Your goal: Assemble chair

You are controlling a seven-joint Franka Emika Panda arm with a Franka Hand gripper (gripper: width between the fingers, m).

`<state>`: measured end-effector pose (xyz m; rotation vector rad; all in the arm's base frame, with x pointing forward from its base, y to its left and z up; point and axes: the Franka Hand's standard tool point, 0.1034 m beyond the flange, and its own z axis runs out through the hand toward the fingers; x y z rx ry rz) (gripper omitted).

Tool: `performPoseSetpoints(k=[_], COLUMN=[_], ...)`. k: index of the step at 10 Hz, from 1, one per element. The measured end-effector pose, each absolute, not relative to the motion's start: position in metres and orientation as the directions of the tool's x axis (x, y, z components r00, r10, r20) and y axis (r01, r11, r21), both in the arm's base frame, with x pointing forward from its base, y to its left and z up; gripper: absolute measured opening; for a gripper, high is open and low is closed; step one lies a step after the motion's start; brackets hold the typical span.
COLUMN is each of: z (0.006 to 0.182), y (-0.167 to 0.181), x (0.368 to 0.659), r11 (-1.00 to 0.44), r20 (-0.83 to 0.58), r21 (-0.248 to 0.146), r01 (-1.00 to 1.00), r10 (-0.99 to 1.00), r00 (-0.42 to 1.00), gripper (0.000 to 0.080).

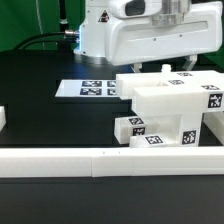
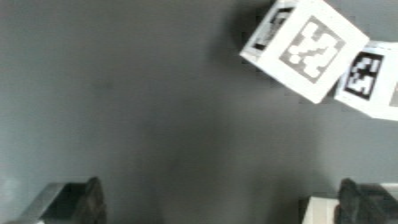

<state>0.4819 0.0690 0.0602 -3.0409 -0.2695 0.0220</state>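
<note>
Judging progress for you: how much of the chair [image 1: 170, 108] is together?

Most of it, going by your exterior view. Several white tagged parts stand joined as one blocky structure on the black surface [image 1: 40, 100]. It sits toward that view's right, just behind the low white border wall [image 1: 90, 160] and near the marker board [image 1: 93, 88]. A flat panel [image 1: 162, 90] lies across its upper part.

And what is left for you?

That I can only judge. One small white piece [image 1: 3, 118] sits well apart at the exterior view's left edge. It may be a loose part, but it's cut off by the frame, so I can't say. Whether every joint is fully seated isn't visible either.

What are your fingers [image 2: 71, 198] doing?

They're spread wide with nothing between them. Your wrist view shows bare dark surface under them and two tagged white block ends, with another white piece right by the right fingertip. So you hold nothing. I'd reckon you're between steps, with either a further part to fetch or a check to make.
</note>
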Motion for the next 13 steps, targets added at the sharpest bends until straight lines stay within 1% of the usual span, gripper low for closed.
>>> performPoseSetpoints(k=[3,4,5,6,7,11,13], z=[0.059,0.058,0.052,0.047,0.044,0.04,0.029], y=[0.068,0.073,0.092,0.106,0.111,0.111,0.131], x=[0.482,0.481,0.48,0.481,0.482,0.481,0.477], r11=[-0.981,-0.988,-0.991,-0.993,-0.993,-0.994,-0.995], r20=[-0.008,-0.013,-0.02,-0.025,-0.027,-0.029,-0.033], r21=[-0.089,-0.085,-0.073,-0.072,-0.07,-0.068,-0.065], r01=[0.172,0.132,0.111,0.099,0.092,0.084,0.077], r10=[0.173,0.133,0.112,0.101,0.094,0.086,0.079], r00=[0.985,0.991,0.993,0.995,0.995,0.996,0.996], gripper=[0.0648,0.0648,0.0648,0.0648,0.0648,0.0648,0.0648])
